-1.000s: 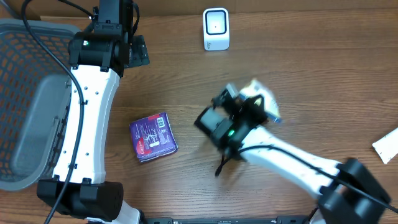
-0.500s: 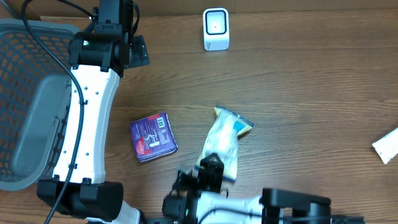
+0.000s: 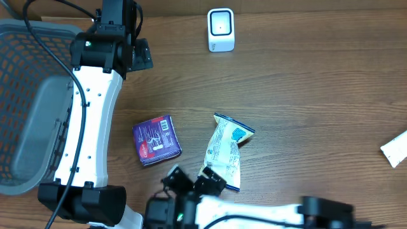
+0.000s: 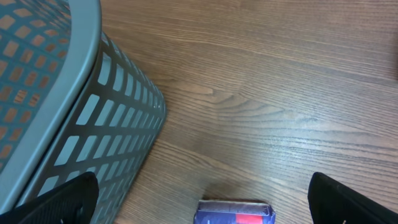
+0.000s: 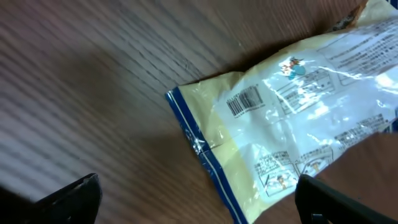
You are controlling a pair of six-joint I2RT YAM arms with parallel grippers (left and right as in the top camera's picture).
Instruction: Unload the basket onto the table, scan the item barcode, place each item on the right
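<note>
A pale yellow snack bag (image 3: 226,151) with blue trim lies flat on the wooden table, its barcode (image 5: 244,99) facing up. My right gripper (image 3: 192,183) hovers open at the bag's near end, and the bag's blue edge (image 5: 211,165) lies loose between the spread fingers (image 5: 68,199). The white scanner (image 3: 220,29) stands at the far centre of the table, well away from the bag. My left gripper (image 4: 205,193) is open and empty, looking down between the basket (image 4: 56,93) and a purple box (image 4: 235,213).
A grey mesh basket (image 3: 25,108) fills the left side. The purple box (image 3: 156,140) lies left of the bag. A white item (image 3: 395,147) sits at the right edge. The left arm (image 3: 89,114) stretches along the basket.
The right arm swung from mid-table to the front edge, its jaws opened, and the snack bag now lies released on the table. The left arm has not moved.
</note>
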